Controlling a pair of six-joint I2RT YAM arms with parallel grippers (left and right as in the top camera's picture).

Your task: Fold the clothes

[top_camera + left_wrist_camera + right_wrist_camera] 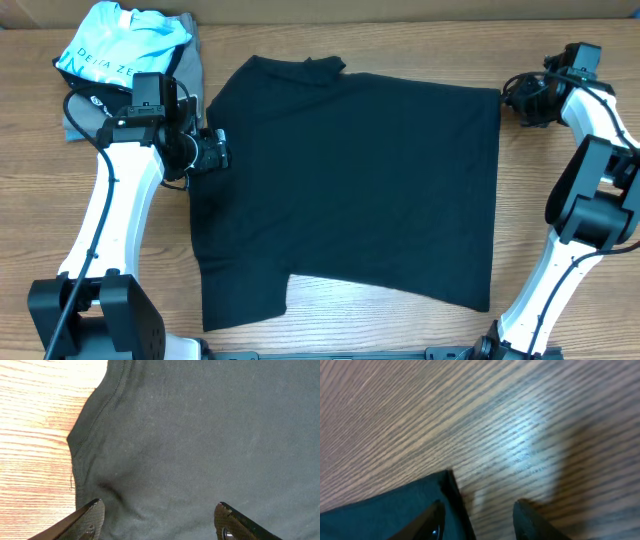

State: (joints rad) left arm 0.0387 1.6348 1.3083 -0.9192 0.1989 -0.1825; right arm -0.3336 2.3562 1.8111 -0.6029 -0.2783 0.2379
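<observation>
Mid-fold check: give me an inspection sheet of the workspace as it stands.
Surface: wooden table, no spills seen.
Job's things: black T-shirt spread flat, neck at the left edge.
Clutter: blue shirt on a grey shirt, far left corner.
Grippers: left gripper open over the T-shirt's edge; right gripper open beside the T-shirt's corner, holding nothing.
Cables: black cable along the left arm; cable bundle at the right wrist.
Surroundings: nothing seen.
</observation>
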